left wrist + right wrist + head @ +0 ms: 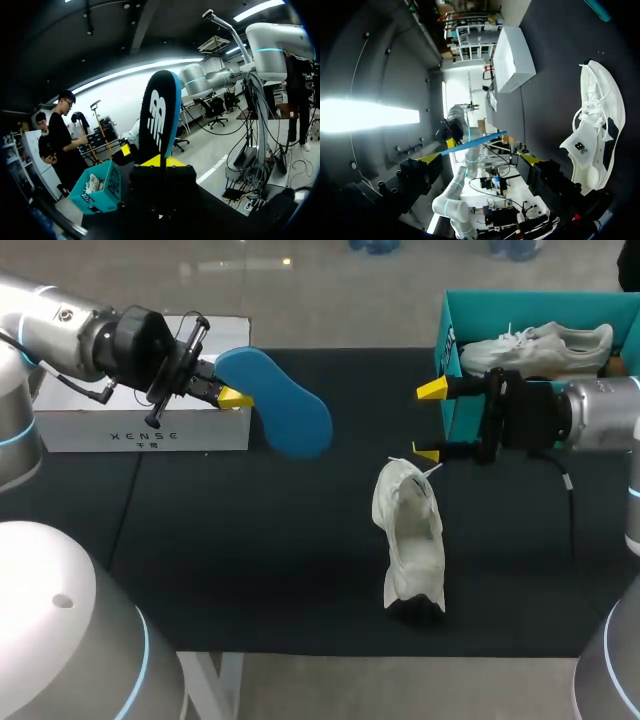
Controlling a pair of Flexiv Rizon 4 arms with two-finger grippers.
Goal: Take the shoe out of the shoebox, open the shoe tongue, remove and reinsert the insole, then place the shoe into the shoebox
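My left gripper (236,397) is shut on the heel end of a blue insole (278,408) and holds it in the air over the table's left half. In the left wrist view the insole (160,115) stands up from between the yellow tips (160,161), its black top side showing. A white shoe (410,540) rests on the black mat, tongue pulled open, toe toward the front edge. My right gripper (428,422) hangs open just beyond the shoe's heel end, empty. In the right wrist view the shoe (597,130) lies beside the open gripper (480,158), with the insole (475,142) edge-on ahead.
A teal shoebox (448,335) stands at the back right with a second white shoe (545,345) in it, just behind my right gripper. A white box (150,430) sits at the back left under my left arm. The black mat (250,560) covers the table.
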